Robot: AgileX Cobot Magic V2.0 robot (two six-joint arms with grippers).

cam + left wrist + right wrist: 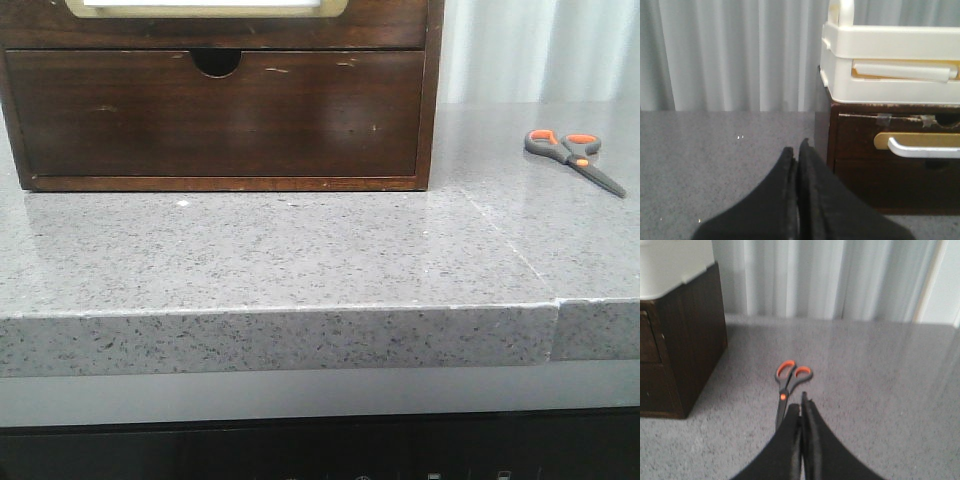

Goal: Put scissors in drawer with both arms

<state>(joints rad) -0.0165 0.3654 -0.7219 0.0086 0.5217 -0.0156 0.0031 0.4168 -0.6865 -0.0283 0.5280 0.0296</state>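
Grey speckled countertop (300, 260) carrying cabinet (215, 100). Scissors (788, 390) lying flat, right of cabinet, well apart, long axis pointing toward right gripper (801, 412), just ahead. Right arm nearer. Left gripper (796, 152) facing drawer (895, 145). Both fingers pressing together, empty.
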